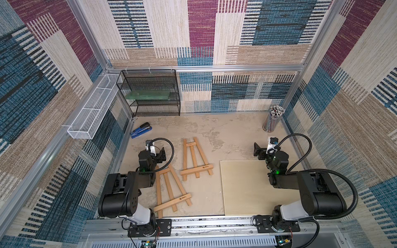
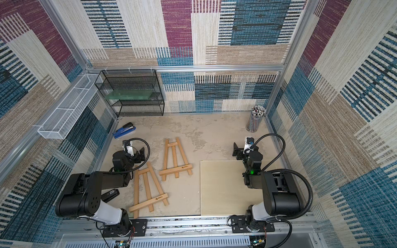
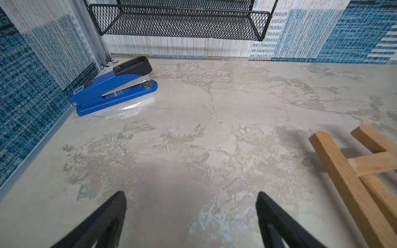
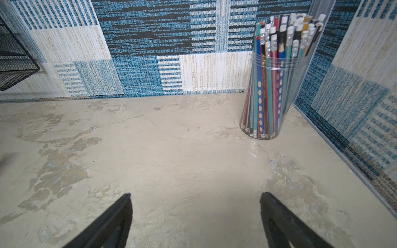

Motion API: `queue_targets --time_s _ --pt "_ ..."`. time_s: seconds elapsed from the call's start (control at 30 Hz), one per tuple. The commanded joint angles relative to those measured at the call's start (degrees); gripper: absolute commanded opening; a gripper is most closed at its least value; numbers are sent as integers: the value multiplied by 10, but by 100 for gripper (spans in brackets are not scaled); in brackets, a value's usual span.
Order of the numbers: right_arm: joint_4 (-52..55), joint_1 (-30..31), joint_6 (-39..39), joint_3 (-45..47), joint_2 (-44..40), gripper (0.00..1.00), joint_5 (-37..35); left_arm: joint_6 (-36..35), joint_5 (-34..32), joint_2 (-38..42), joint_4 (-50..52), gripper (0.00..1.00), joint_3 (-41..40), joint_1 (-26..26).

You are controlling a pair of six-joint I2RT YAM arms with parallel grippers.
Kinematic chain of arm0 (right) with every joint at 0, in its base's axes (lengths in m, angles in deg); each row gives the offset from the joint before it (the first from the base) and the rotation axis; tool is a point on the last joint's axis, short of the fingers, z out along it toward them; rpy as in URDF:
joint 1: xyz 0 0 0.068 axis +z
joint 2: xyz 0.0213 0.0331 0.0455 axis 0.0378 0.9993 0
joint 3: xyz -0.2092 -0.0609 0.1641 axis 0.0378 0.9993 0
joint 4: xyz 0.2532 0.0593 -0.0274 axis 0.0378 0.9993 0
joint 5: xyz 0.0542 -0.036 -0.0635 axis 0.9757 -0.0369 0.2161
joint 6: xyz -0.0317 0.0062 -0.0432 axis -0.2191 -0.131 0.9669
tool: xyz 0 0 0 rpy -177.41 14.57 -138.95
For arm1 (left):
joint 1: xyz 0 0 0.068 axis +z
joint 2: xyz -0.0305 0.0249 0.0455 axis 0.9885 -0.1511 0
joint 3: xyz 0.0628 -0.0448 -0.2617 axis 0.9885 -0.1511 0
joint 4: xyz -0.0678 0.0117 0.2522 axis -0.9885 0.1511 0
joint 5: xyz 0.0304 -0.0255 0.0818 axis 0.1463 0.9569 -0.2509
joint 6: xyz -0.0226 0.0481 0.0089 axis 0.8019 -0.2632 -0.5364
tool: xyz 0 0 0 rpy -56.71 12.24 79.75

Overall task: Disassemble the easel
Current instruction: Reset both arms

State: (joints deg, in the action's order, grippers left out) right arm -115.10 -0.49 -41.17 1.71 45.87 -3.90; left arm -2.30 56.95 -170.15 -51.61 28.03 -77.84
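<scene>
Two small wooden easels lie flat on the table in both top views. The farther easel point(image 1: 196, 169) point(image 2: 175, 169) is near the middle, and the nearer easel point(image 1: 173, 202) point(image 2: 148, 203) lies by the front edge, its top under my left arm. A pale flat board point(image 1: 253, 189) point(image 2: 221, 189) lies to their right. My left gripper point(image 1: 160, 154) point(image 3: 191, 194) hovers open and empty over bare table, left of the farther easel's top point(image 3: 352, 171). My right gripper point(image 1: 257, 151) point(image 4: 196, 194) is open and empty just behind the board's far edge.
A blue and black stapler point(image 1: 140, 130) point(image 3: 113, 88) lies at the back left below a black mesh rack point(image 1: 150, 92) point(image 3: 180, 21). A clear jar of pencils point(image 1: 272, 119) point(image 4: 272, 85) stands in the back right corner. A small black device point(image 2: 110, 195) lies beneath my left arm.
</scene>
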Motion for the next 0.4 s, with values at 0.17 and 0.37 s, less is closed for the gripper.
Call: queue_targets --time_s 0.17,0.37 --pt "-12 -3 -5 -6 3 95 7 16 -5 -1 5 96 5 0" --pt "-13 -3 -6 -4 2 95 6 17 -7 -1 7 96 5 0"
